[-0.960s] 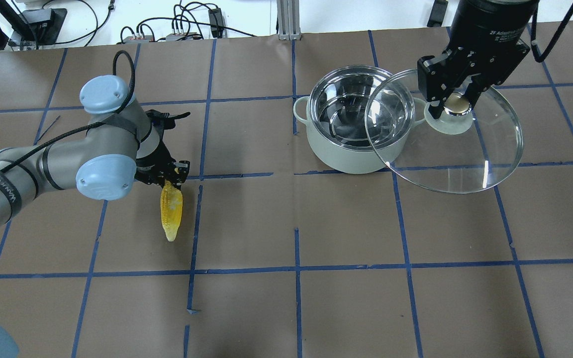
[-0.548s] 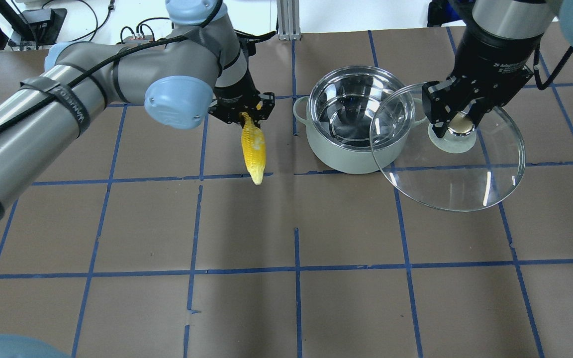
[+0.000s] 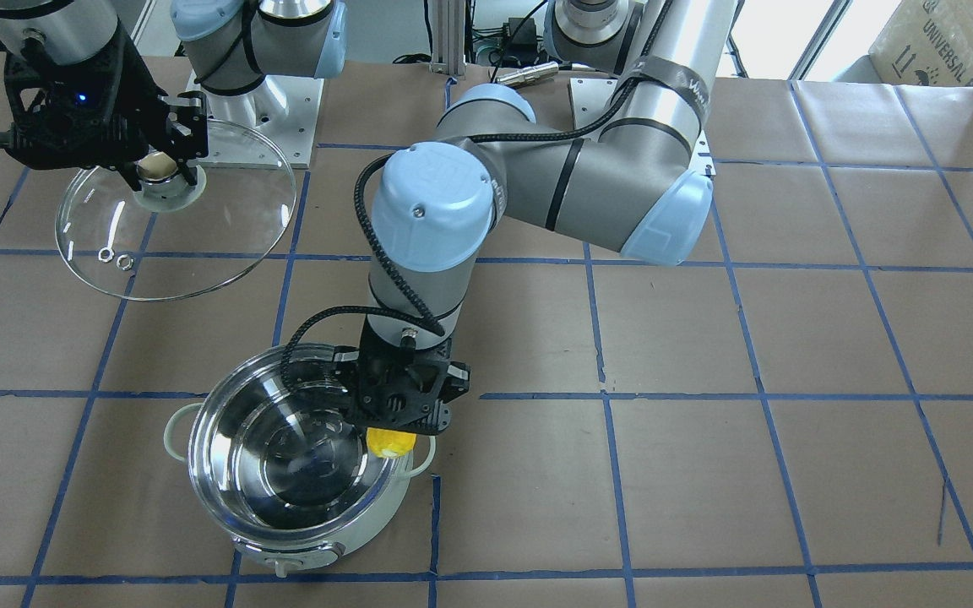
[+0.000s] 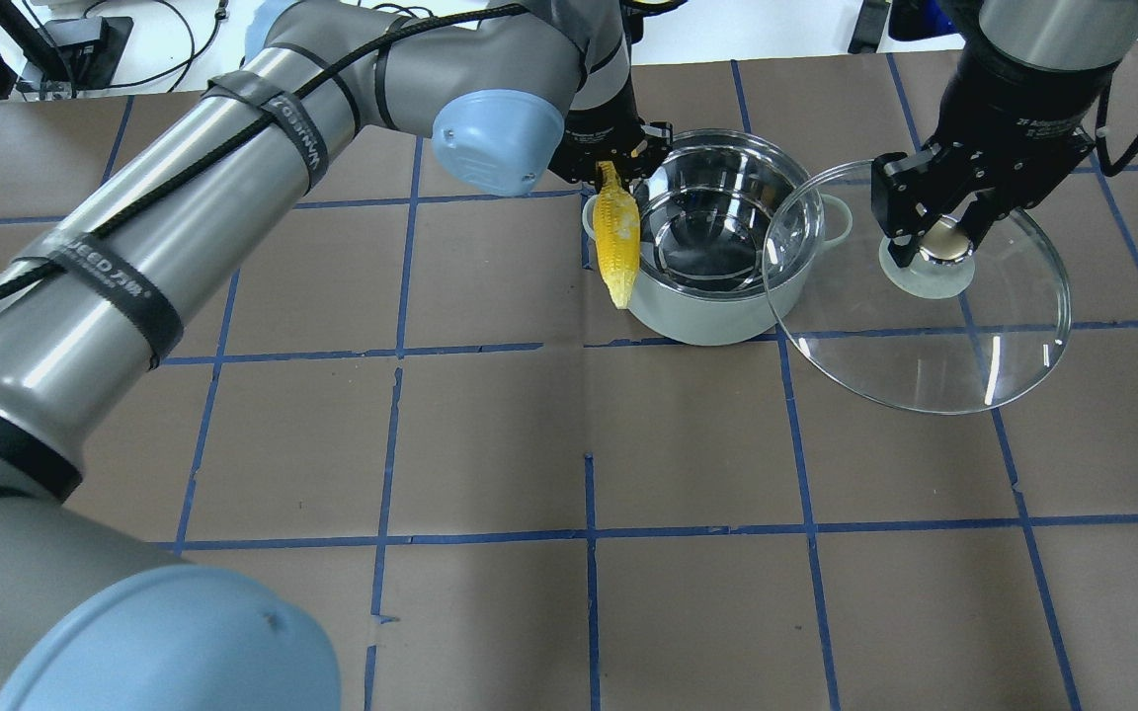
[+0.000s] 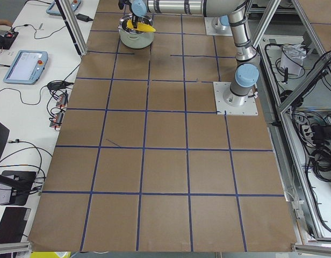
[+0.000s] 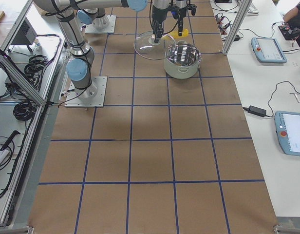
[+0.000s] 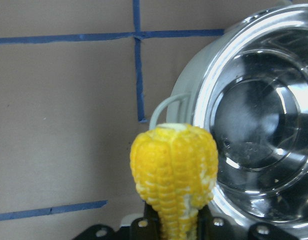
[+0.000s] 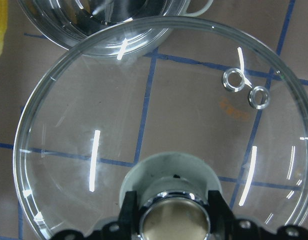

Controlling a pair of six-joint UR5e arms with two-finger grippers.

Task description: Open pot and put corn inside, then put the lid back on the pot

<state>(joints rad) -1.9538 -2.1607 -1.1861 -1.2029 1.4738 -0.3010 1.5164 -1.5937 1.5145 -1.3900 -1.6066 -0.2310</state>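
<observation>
The pale mint pot (image 4: 707, 321) stands open, its steel bowl empty, and also shows in the front view (image 3: 343, 540) and the left wrist view (image 7: 259, 110). My left gripper (image 4: 611, 168) is shut on the thick end of the yellow corn (image 4: 618, 242). The corn is held level over the pot's left handle, just outside the rim (image 7: 174, 170). My right gripper (image 4: 944, 242) is shut on the knob of the glass lid (image 4: 925, 336). It holds the lid in the air to the right of the pot, the lid's edge overlapping the pot's right rim (image 8: 144, 125).
Brown paper with a blue tape grid covers the table (image 4: 589, 553). Cables and boxes lie beyond the far edge (image 4: 352, 49). My left arm (image 4: 233, 148) stretches across the left half of the table.
My left gripper has carried the corn to the right and farther back, from mid-left table to the pot's left rim. The right gripper with the lid has shifted slightly right.
</observation>
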